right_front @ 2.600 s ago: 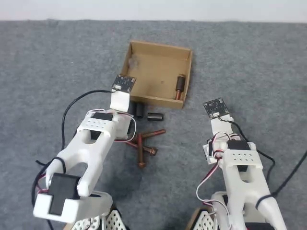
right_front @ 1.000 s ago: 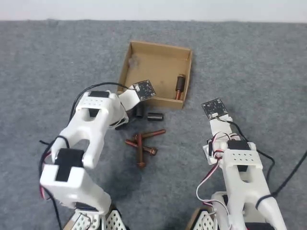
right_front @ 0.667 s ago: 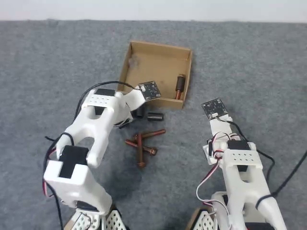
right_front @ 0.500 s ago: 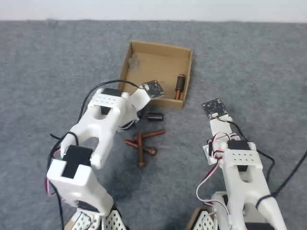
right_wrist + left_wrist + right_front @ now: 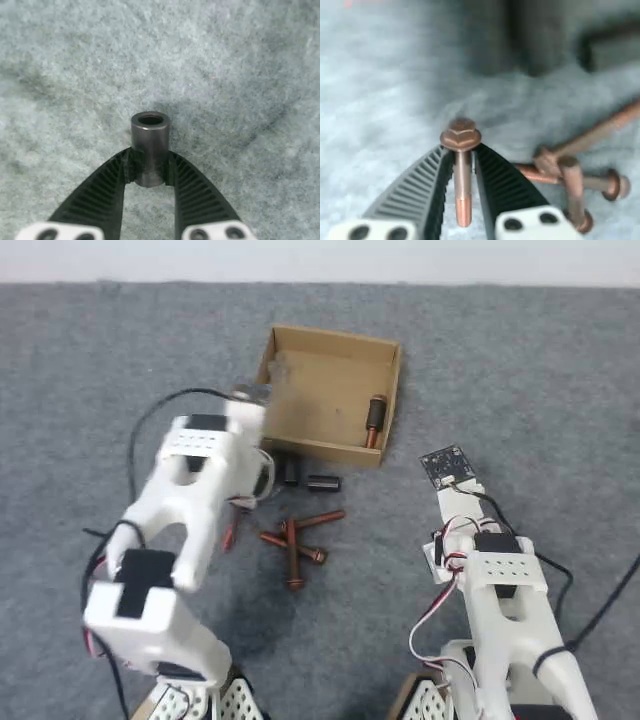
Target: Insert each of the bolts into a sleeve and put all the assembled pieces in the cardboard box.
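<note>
My left gripper (image 5: 462,150) is shut on a copper bolt (image 5: 461,137), head outward, just above the grey carpet. In the high view that bolt (image 5: 230,534) peeks out beside the left arm (image 5: 195,490). Loose bolts (image 5: 297,537) lie crossed in a small pile to its right, and the same bolts (image 5: 570,167) show in the left wrist view. Three black sleeves (image 5: 291,472) (image 5: 322,482) lie in front of the cardboard box (image 5: 385,445). Over the carpet, my right gripper (image 5: 149,160) is shut on a black sleeve (image 5: 149,134), bore facing outward.
An assembled bolt-and-sleeve piece (image 5: 376,422) lies inside the box by its right wall. The right arm (image 5: 500,580) stands at the right front, its wrist board (image 5: 448,466) right of the box. Grey carpet covers the whole table.
The left arm shifted a little toward the left, and a bolt now shows beside it. The right arm has not moved.
</note>
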